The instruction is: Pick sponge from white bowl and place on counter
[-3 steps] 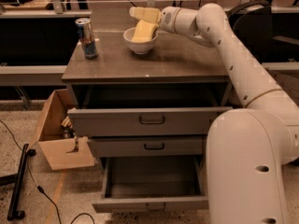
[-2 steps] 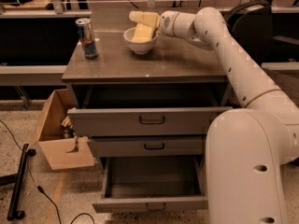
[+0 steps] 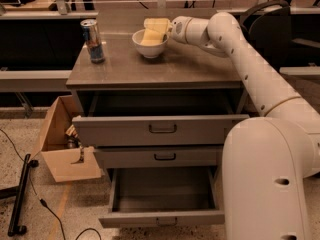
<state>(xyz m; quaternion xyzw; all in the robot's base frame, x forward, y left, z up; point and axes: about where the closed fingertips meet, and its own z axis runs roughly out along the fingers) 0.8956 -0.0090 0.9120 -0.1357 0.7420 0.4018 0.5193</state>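
Note:
The white bowl stands at the back middle of the grey-brown counter. The pale yellow sponge lies tilted inside the bowl, one end rising over the right rim. My gripper reaches in from the right and sits right over the bowl's right rim, at the sponge's upper end. The gripper's pale yellow parts blend with the sponge, so where one ends and the other begins is unclear.
A silver and blue can stands upright at the counter's back left. The top drawer and bottom drawer are pulled open. An open cardboard box and cables lie on the floor at left.
The gripper has sunk slightly closer onto the bowl and sponge. The bowl, the can and the drawers have not moved.

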